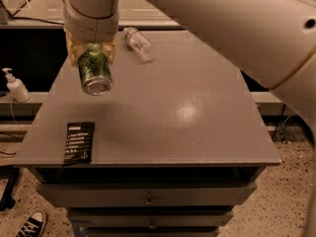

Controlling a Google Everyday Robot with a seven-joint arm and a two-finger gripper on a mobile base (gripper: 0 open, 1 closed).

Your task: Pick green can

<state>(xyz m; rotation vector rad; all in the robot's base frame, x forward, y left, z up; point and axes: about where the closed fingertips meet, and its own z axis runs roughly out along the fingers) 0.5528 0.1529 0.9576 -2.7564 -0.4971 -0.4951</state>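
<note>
Gripper (92, 58) over the left rear of the tabletop (187, 112), fingers (74, 53) clamped either side of the can (95, 72) (tilted, silver end toward camera), bottle (138, 43) lying behind, packet (79, 142) flat near front-left edge

White text on black packet (79, 143), none legible

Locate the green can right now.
Upper left of the camera view: the green can is tilted in the gripper over the table's left side, between the clear bottle and the black packet.

Hand (92, 55) holds can (95, 72) above table (197, 132), bottle (138, 44) behind, packet (79, 142) front-left.
</note>
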